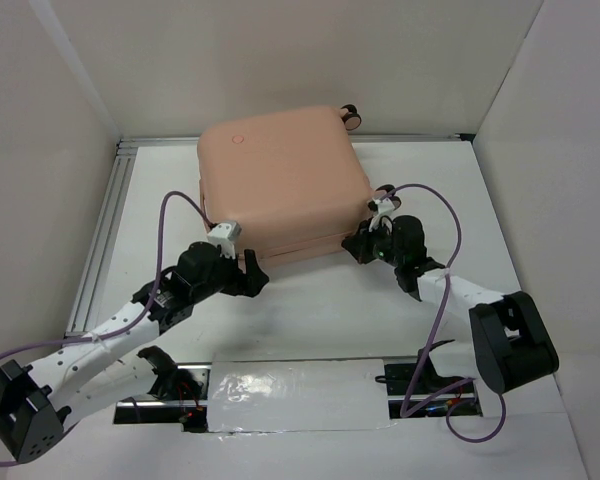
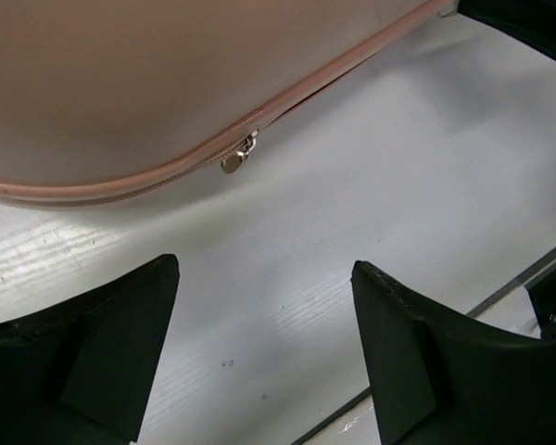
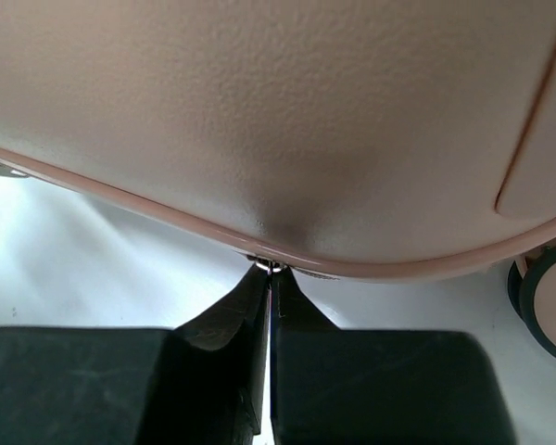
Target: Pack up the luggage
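Small peach-pink hard-shell suitcase (image 1: 280,180), shells shut, flat on the white counter (image 1: 315,310); right claw (image 3: 267,278) clenched on a metal zip pull (image 3: 267,266) at its seam, left claw (image 2: 264,269) released nearby: packing apparently done, zipping left.

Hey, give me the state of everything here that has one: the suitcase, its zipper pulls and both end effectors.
luggage: shells closed, lying flat.
left-corner zipper pull: hanging free, untouched.
right-corner zipper pull: gripped at the seam.
left end effector: open, empty, short of the luggage.
right end effector: shut on the right-corner zipper pull.
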`<action>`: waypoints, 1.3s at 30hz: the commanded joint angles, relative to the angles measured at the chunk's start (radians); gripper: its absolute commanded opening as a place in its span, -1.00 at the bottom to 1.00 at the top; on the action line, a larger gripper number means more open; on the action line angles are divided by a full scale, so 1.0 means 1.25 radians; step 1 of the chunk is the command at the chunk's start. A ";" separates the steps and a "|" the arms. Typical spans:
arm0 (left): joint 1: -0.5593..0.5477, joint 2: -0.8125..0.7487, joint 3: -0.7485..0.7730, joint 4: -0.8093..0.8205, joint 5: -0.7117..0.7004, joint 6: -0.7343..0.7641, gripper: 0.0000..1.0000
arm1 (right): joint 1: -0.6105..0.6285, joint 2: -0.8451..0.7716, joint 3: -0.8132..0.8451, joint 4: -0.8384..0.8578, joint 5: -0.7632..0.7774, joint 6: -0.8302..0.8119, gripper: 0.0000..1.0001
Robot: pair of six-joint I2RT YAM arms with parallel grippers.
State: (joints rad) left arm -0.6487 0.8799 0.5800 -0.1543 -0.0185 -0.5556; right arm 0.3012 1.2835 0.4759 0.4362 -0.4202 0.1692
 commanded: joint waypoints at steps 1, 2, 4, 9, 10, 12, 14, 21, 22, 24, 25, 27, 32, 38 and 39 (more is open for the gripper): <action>-0.042 0.014 -0.012 0.040 -0.119 -0.078 0.74 | 0.022 -0.009 0.052 -0.002 0.049 -0.026 -0.93; -0.065 0.025 -0.012 0.040 -0.144 -0.087 0.71 | 0.022 -0.018 0.052 -0.014 0.061 -0.026 -0.98; -0.087 0.036 -0.028 0.040 -0.207 -0.098 0.69 | 0.022 -0.029 0.052 -0.030 0.085 -0.026 -1.00; -0.114 0.059 -0.048 0.116 -0.272 -0.116 0.66 | 0.029 -0.077 0.052 -0.075 0.125 -0.026 -1.00; -0.114 0.069 -0.048 0.116 -0.292 -0.127 0.66 | 0.029 -0.077 0.052 -0.089 0.125 -0.035 -1.00; -0.114 0.079 -0.048 0.136 -0.302 -0.136 0.66 | 0.029 -0.094 0.052 -0.099 0.125 -0.035 -1.00; -0.114 0.089 -0.039 0.136 -0.316 -0.143 0.63 | 0.029 -0.101 0.052 -0.110 0.125 -0.042 -1.00; -0.114 0.181 0.046 0.132 -0.317 -0.156 0.55 | 0.029 -0.109 0.044 -0.090 0.132 -0.034 -1.00; -0.114 0.193 0.056 0.132 -0.317 -0.163 0.55 | 0.029 -0.109 0.044 -0.090 0.132 -0.033 -1.00; -0.114 0.223 0.071 0.132 -0.317 -0.173 0.50 | 0.038 -0.099 0.052 -0.090 0.114 -0.033 -1.00; -0.114 0.230 0.081 0.132 -0.317 -0.182 0.50 | 0.038 -0.092 0.052 -0.090 0.107 -0.033 -1.00; -0.114 0.240 0.091 0.125 -0.334 -0.203 0.50 | 0.047 -0.092 0.052 -0.090 0.107 -0.041 -1.00; -0.114 0.269 0.132 0.039 -0.388 -0.302 0.41 | 0.055 -0.092 0.060 -0.099 0.114 -0.049 -1.00; -0.114 0.299 0.143 0.047 -0.404 -0.302 0.25 | 0.055 -0.084 0.060 -0.099 0.114 -0.057 -1.00; -0.114 0.299 0.143 0.047 -0.396 -0.293 0.21 | 0.055 -0.084 0.067 -0.099 0.106 -0.057 -1.00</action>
State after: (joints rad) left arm -0.7918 1.2427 0.7216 -0.1307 -0.4656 -0.9024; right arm 0.3599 1.1988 0.4995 0.2901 -0.2756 0.1188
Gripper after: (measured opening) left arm 0.616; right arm 0.013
